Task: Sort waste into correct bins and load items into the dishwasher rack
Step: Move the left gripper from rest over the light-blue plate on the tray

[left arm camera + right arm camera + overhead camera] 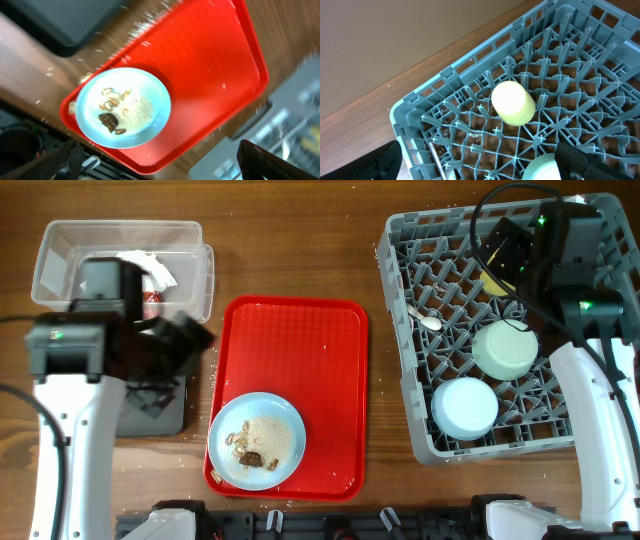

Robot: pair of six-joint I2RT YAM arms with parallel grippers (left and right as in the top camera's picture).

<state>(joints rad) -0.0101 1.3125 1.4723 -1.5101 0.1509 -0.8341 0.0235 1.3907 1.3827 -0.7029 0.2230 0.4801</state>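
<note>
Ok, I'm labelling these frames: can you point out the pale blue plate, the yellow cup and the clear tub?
pale blue plate (262, 404), overhead view, bare upper part of its face.
yellow cup (512, 102), right wrist view, middle of its body.
clear tub (65, 265), overhead view, bare floor at its left end.

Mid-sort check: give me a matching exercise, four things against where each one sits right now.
Things:
1. pale blue plate
2. yellow cup
3. crumpled napkin
4. food scraps

Places:
A. in the grey rack
B. on the pale blue plate
C. in the clear tub
D. on the red tray

Pairs: 1-D, 2-A, 3-C, 4-B.
</note>
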